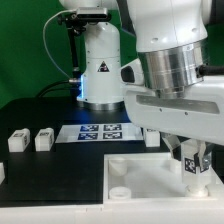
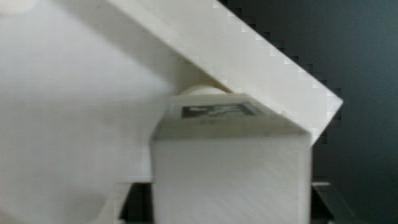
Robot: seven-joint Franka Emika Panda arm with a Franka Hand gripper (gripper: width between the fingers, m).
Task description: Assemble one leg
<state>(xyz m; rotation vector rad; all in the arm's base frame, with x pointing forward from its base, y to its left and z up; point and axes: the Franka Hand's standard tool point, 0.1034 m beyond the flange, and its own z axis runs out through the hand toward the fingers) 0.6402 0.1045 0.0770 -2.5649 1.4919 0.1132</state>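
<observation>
- Looming on the exterior view's right: arm (image 1: 170, 60), wrist pointing down.
- White plate (image 1: 150, 195) lies flat under it, round sockets up.
- Marker board (image 1: 100, 131) lies beyond the plate.
- Gripper (image 1: 192, 176) is clamped on the leg (image 1: 188, 166), tag facing the camera, over the plate's right part; can't tell if it touches.
- Loose block (image 1: 17, 141) and second loose block (image 1: 43, 140) sit at the exterior view's left, well apart from the plate.
</observation>
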